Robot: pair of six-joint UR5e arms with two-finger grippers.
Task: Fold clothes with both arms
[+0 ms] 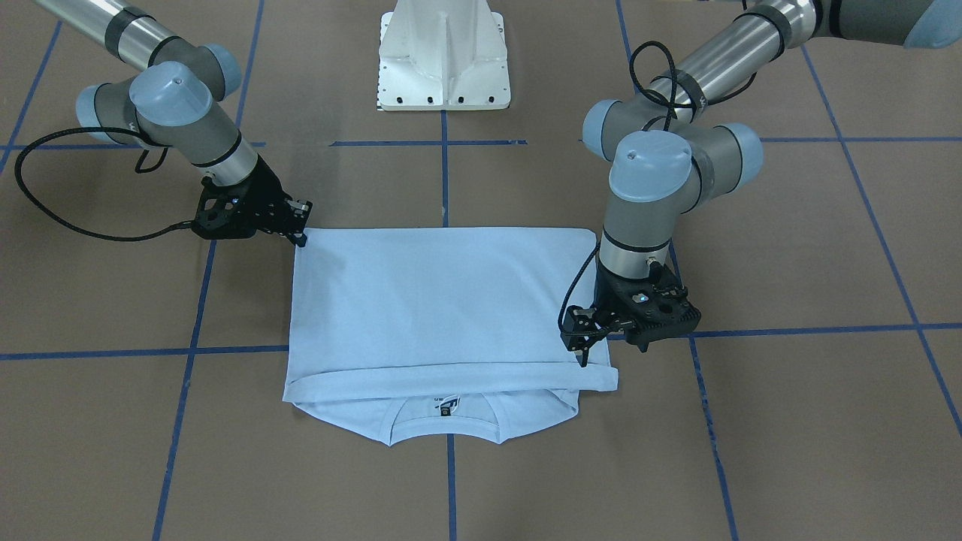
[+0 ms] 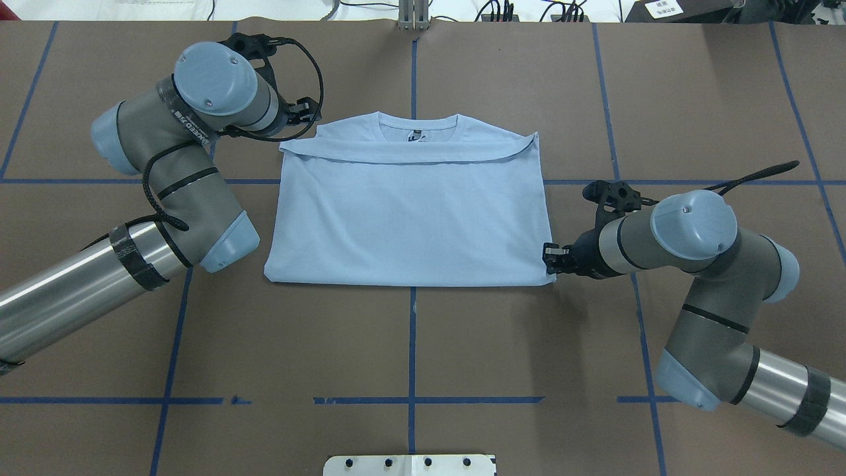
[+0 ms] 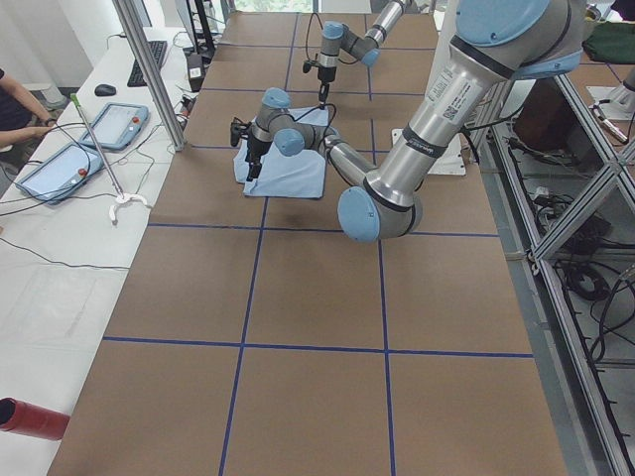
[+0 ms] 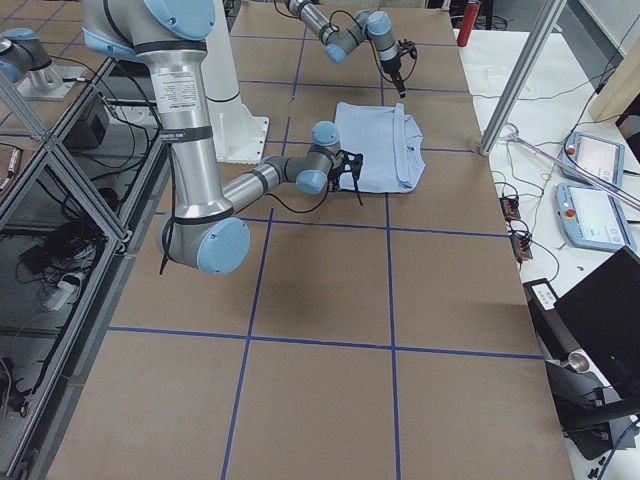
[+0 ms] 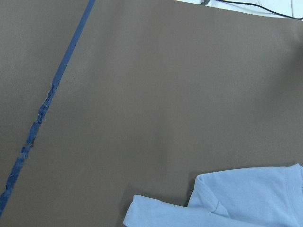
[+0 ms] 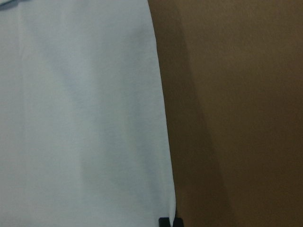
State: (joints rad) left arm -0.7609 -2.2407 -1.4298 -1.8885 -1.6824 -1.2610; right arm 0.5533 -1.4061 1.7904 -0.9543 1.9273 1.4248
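A: Well, where does the T-shirt (image 2: 410,225) lie?
B: Flat on the brown tabletop (image 2: 410,344), in the middle, between the two arms. It is folded, and a hem band (image 2: 410,157) crosses it just under the collar (image 2: 418,122).
A: Which way does it point?
B: The collar points away from the robot's base (image 1: 445,56). The long axis runs across, from the left arm to the right arm.
A: What does the front camera give that the overhead one does not?
B: The left pincer (image 1: 584,353). From overhead the wrist covers most of it. From the front its tip appears over the hem band near the far corner. Whether its jaws are apart or together, I cannot tell.
A: And the right pincer (image 2: 547,259)?
B: It is at the near corner on the other side, at the side edge. Its wrist camera shows two dark fingertips (image 6: 164,221) close together at the cloth's edge. Whether they clamp cloth, I cannot tell.
A: The left wrist camera?
B: Only bare tabletop, a blue tape line (image 5: 47,101) and one corner of the shirt.
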